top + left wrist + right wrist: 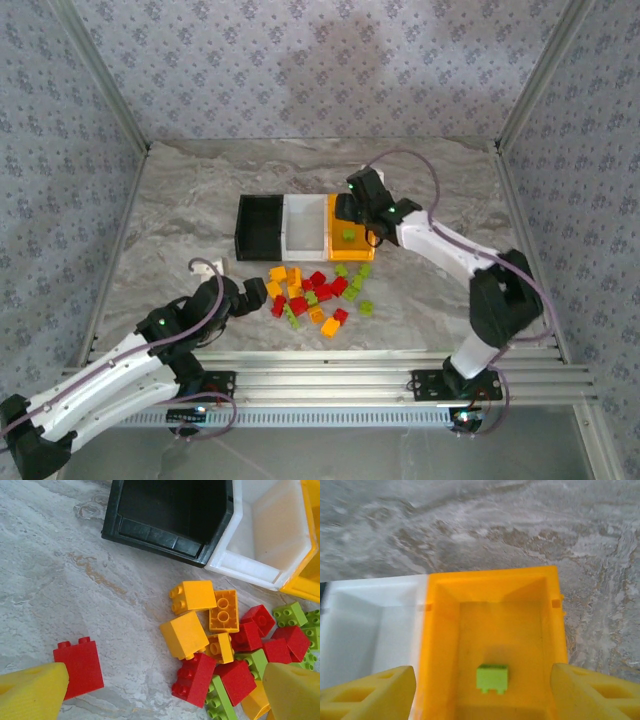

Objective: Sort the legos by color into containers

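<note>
Ideally the right pincer (pixel 481 696), jaws parted and empty over the orange-yellow bin (pixel 556 620), should lift straight up clear of its walls, because the green lego (pixel 492 678) lies loose on the bin floor just below, between its fingers (pixel 370 695) and touching neither, while the left pincer (pixel 162 692) gapes over the pile (pixel 220 640) on the tabletop (pixel 75 580).

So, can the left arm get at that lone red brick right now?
Probably yes: the open left gripper hovers over the red brick, which lies alone on the table, clear of the pile, nothing covering it.
</note>
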